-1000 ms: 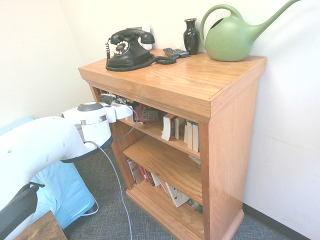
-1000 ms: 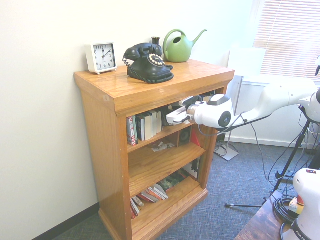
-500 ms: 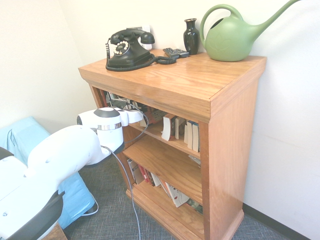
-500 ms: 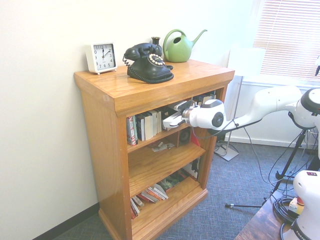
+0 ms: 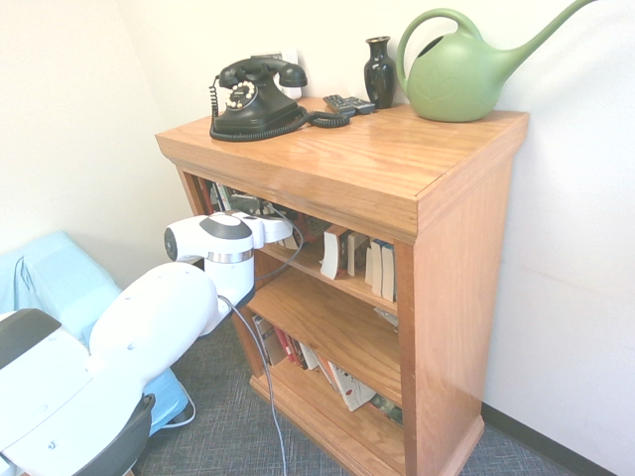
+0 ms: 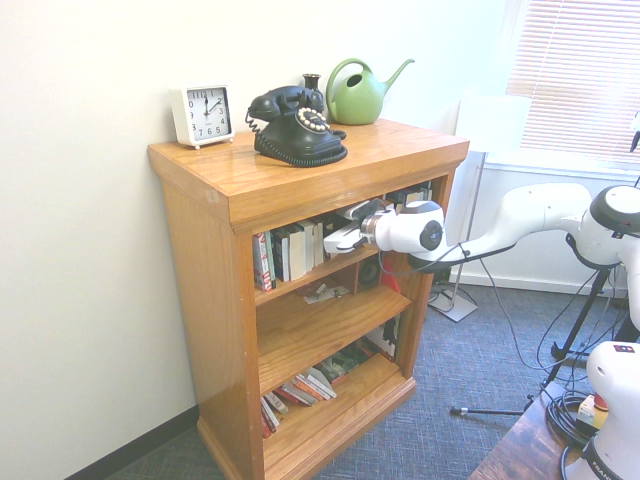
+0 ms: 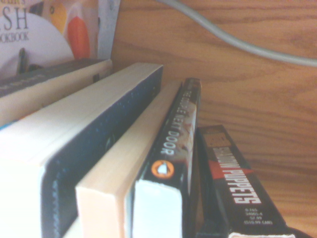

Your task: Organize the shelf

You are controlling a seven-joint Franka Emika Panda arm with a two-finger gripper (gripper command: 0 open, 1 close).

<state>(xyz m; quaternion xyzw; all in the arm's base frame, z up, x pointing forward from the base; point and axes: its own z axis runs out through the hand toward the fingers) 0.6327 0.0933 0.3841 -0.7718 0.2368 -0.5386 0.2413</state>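
The oak shelf (image 5: 397, 169) stands against the wall, also seen in the second exterior view (image 6: 300, 175). My gripper (image 6: 336, 240) reaches into the top tier from the open front, level with a row of upright books (image 6: 290, 250). From the other side, the gripper (image 5: 286, 232) sits just under the overhanging top, left of a few leaning books (image 5: 342, 253). Very close in the wrist view are a black paperback with "DOOR" on its spine (image 7: 173, 153), a "PUPPETS" book (image 7: 233, 183) and a dark blue book (image 7: 94, 144). The gripper holds the "PUPPETS" book.
On top stand a black rotary phone (image 5: 253, 99), a dark vase (image 5: 379, 71), a green watering can (image 5: 461, 69) and a white clock (image 6: 203, 113). Loose papers (image 6: 325, 293) lie on the middle tier. Slumped books (image 6: 310, 385) fill the bottom tier. A blue bag (image 5: 50, 288) lies beside the shelf.
The arm has swung closer to the shelf, and the gripper has pushed further into the top tier toward the upright books.
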